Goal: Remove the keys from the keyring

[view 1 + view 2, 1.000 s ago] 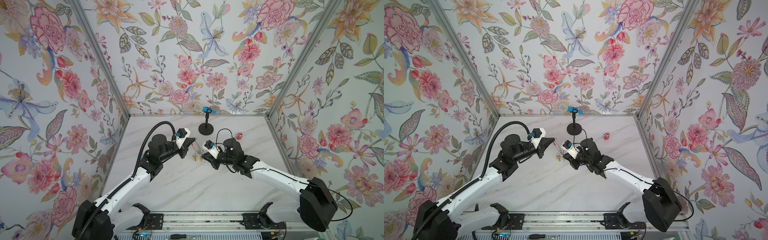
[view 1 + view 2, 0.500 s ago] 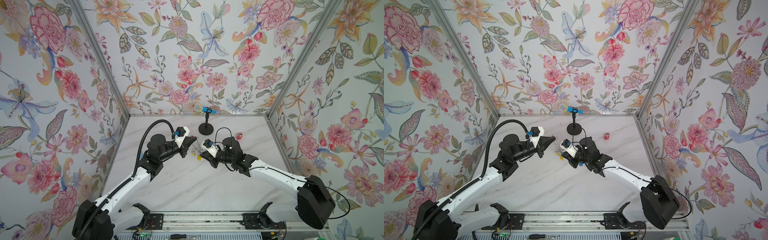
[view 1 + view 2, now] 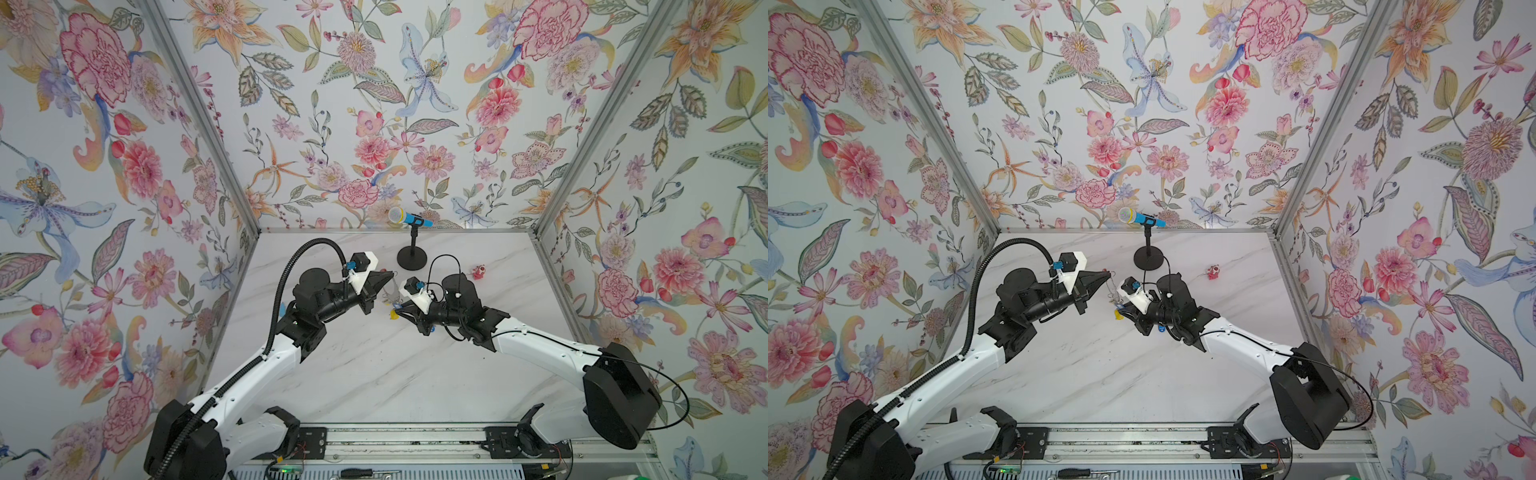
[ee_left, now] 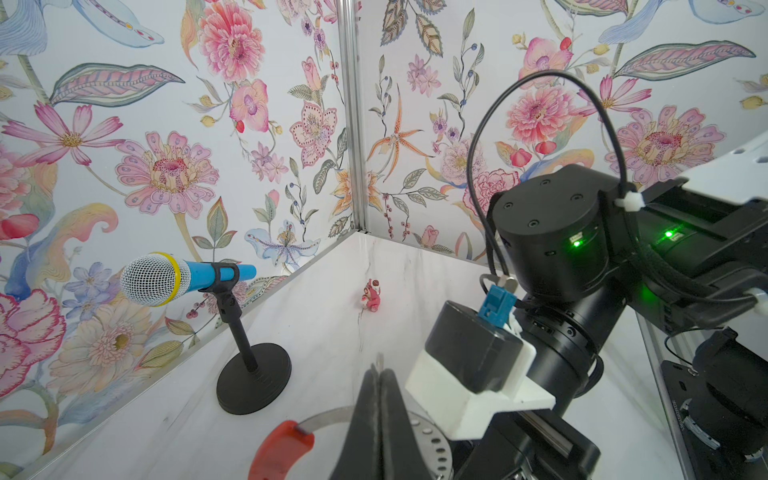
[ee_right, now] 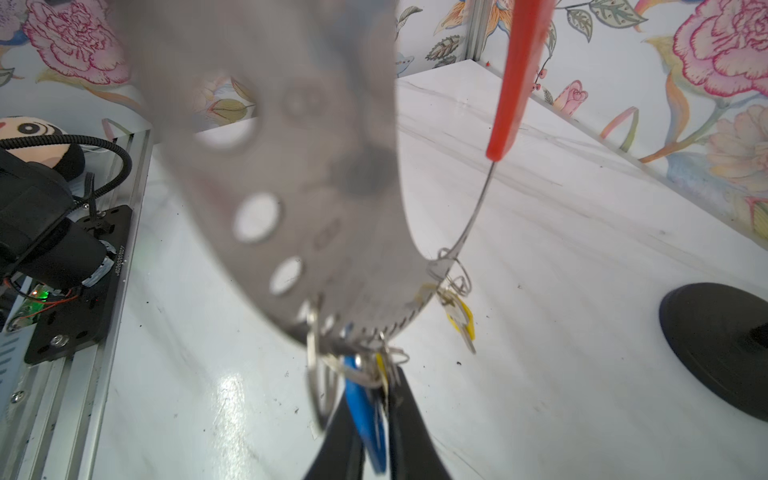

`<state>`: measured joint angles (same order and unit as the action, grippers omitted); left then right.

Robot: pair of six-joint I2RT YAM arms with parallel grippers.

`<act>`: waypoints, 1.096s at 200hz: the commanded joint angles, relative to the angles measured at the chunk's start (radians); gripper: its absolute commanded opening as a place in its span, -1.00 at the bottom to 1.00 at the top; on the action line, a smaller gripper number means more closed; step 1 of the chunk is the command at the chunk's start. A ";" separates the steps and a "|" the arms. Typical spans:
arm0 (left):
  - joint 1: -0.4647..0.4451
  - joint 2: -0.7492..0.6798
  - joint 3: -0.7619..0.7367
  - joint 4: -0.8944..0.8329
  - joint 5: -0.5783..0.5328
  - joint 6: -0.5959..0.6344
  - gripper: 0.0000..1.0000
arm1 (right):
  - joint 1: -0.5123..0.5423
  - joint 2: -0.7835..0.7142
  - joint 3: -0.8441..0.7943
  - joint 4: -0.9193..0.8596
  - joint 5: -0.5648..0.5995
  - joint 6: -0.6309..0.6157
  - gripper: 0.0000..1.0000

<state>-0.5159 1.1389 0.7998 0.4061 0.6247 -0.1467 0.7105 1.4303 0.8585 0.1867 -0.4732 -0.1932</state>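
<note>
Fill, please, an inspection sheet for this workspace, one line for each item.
surface: white marble table, few dark specks.
job's things: keyring held above the table; yellow-tagged key hangs from it; blue-tagged key at its low end.
clutter: microphone on stand; pink toy figure.
grippers: left gripper shut on keyring; right gripper closing on blue-tagged key.
cables: black hose over left arm; thin cable loop at right wrist.
surroundings: floral walls; front rail.

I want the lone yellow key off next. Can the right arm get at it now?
Probably not yet: the jaws of the right gripper are closing on the blue key. The yellow key hangs off the keyring just beside, uncovered, so it looks reachable once the blue one is released.
</note>
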 commanded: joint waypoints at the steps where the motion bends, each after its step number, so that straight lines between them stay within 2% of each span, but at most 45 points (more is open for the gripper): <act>1: 0.007 -0.007 0.029 0.039 0.020 -0.007 -1.00 | -0.009 0.023 0.024 0.027 -0.028 0.021 -0.81; 26: 0.006 -0.009 0.032 0.019 0.011 0.010 -1.00 | -0.010 0.016 0.022 0.020 -0.033 0.021 -1.00; 72: 0.006 -0.018 0.050 -0.060 -0.036 0.082 -1.00 | -0.016 -0.025 0.003 -0.012 -0.013 0.012 -1.00; 144: 0.007 -0.027 0.059 -0.143 -0.092 0.164 -1.00 | -0.025 -0.098 0.015 -0.164 0.040 -0.044 -1.00; 219: 0.005 -0.039 0.014 -0.145 -0.102 0.165 -1.00 | -0.034 -0.165 0.058 -0.330 0.161 -0.125 -1.00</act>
<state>-0.5159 1.1236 0.8272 0.2604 0.5369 0.0059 0.6800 1.2942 0.8703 -0.0574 -0.3744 -0.2684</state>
